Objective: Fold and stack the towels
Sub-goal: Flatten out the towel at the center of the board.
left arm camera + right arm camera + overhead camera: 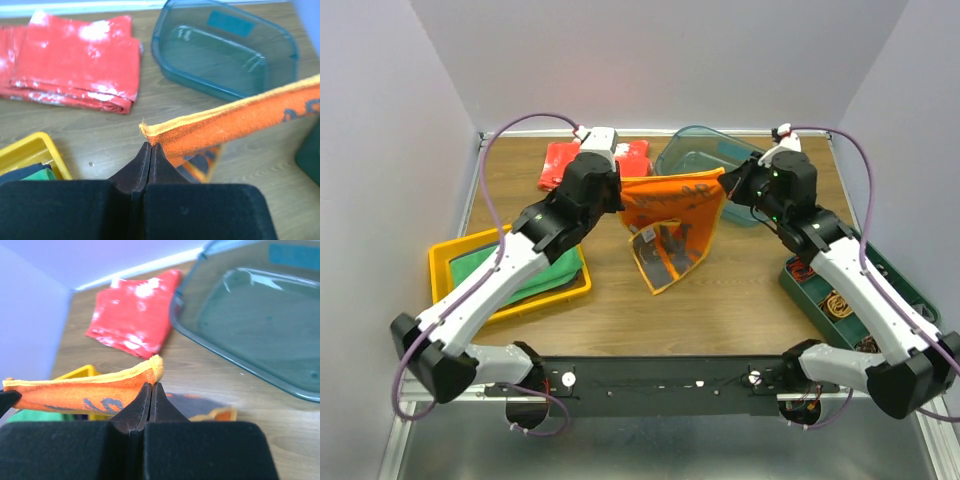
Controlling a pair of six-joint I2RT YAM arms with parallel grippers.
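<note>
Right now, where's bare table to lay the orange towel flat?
Best: open wood near-centre, between yellow tray and dark green tray, in front of the hanging orange towel. Crowded: back edge, with red cloth and blue bin; only a narrow strip between them.

Left arm and right arm reach forward with elbows out and wrists turned inward, facing each other. Left gripper — jaws pressed together on one top corner of the orange, dark-patterned cloth towel. Right gripper — jaws closed on the opposite corner, at about the same height.
</note>
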